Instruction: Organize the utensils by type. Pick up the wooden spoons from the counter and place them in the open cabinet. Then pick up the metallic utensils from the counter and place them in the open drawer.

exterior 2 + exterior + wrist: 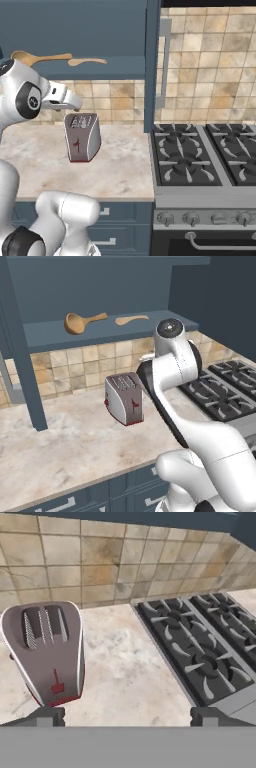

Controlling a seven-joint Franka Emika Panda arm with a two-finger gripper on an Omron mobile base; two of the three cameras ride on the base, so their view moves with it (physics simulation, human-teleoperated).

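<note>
- Two wooden spoons (82, 321) lie on the shelf of the open cabinet (100, 336), the larger with its bowl to the left, a slimmer one (131, 319) just beside it to the right; both look already stowed.
- The gripper (127, 714) hangs above the counter (60, 446), fingertips spread wide with nothing between them, looking down on the toaster (124, 398) and the stove (205, 160).
- The metallic utensils should be light, stiff and rather slippery (my judgement from the task wording alone); a pinch across the thin handle, near its middle, seems safest.
- The wooden pieces look light, rigid and not fragile; their straight handles offer the obvious hold.
- No brand name or legible writing shows; the small red thing on the toaster's side is its push-down lever.
</note>
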